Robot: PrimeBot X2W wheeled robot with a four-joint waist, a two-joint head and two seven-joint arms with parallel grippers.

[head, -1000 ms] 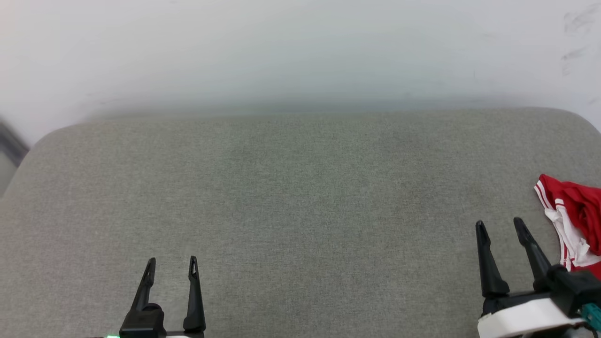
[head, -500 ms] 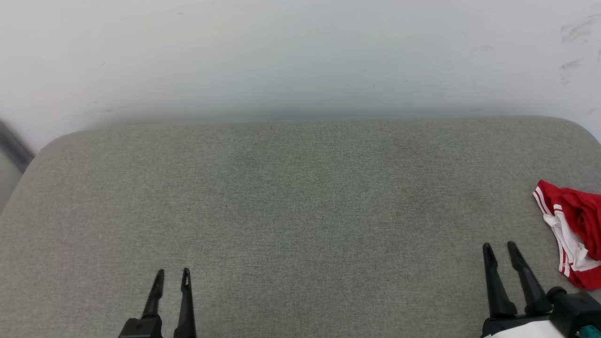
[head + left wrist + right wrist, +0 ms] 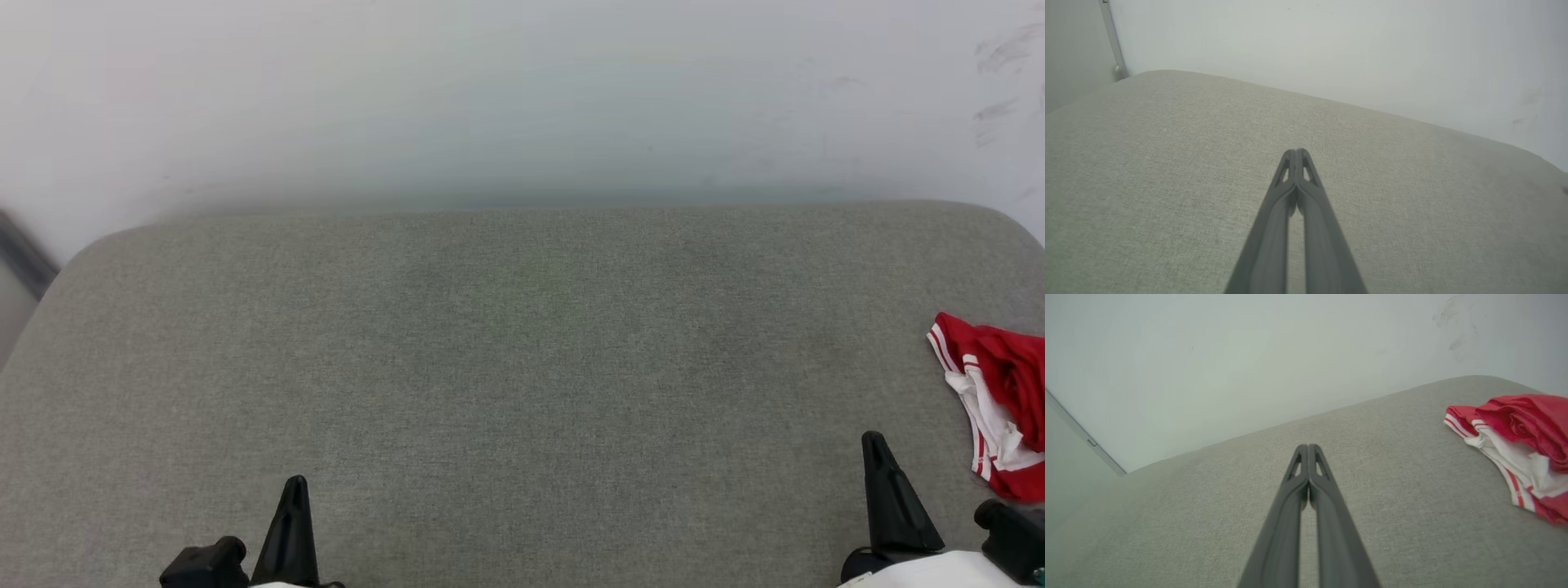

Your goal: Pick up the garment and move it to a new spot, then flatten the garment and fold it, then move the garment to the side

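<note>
The left jaws are clenched. Their two dark fingers (image 3: 1274, 228) press together at the tips and hold nothing. From the head camera they look like one dark spike (image 3: 292, 531) at the lower left. They hang over bare grey cloth.

The right jaws are clenched too. Their fingers (image 3: 1284, 526) meet at the tips, and nothing is between them. From the head camera they stand at the lower right (image 3: 894, 506), pointing up the picture.

Both pairs are over the worktop (image 3: 522, 327), which is wide, has a soft grey cloth cover and has round corners at the back.

The garment (image 3: 1000, 384) lies in a crumpled heap on the right side of the worktop, and the edge of the picture cuts part of it off. It is bright red with white parts and thin red and white stripes. In the right wrist view the garment (image 3: 1515, 441) is near the right jaws, off to their right, and they do not touch it. The left jaws are well apart from it.

Behind the worktop is a pale wall (image 3: 522, 98) with a few dark smudges (image 3: 1000, 49) near its top right.
</note>
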